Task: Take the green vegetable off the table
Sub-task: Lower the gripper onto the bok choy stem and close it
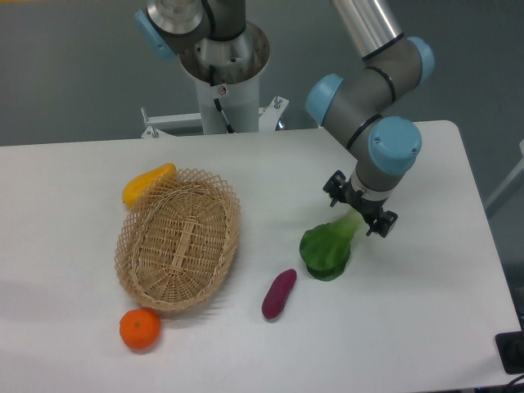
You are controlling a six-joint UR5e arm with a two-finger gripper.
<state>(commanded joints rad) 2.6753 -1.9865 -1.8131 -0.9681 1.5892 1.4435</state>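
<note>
The green vegetable [326, 250] lies on the white table [409, 327], right of centre, dark leaves toward the front and pale stem pointing up-right. My gripper [358, 214] hangs directly over the stem end, its dark fingers spread to either side of the stem. The jaws look open, with no grip on the vegetable that I can see. The stem tip is partly hidden under the gripper.
A purple sweet potato [279, 293] lies just left of the vegetable. A wicker basket [178, 239] stands at the left, with a yellow-orange pepper [147, 182] behind it and an orange [140, 329] in front. The robot base [223, 74] is at the back.
</note>
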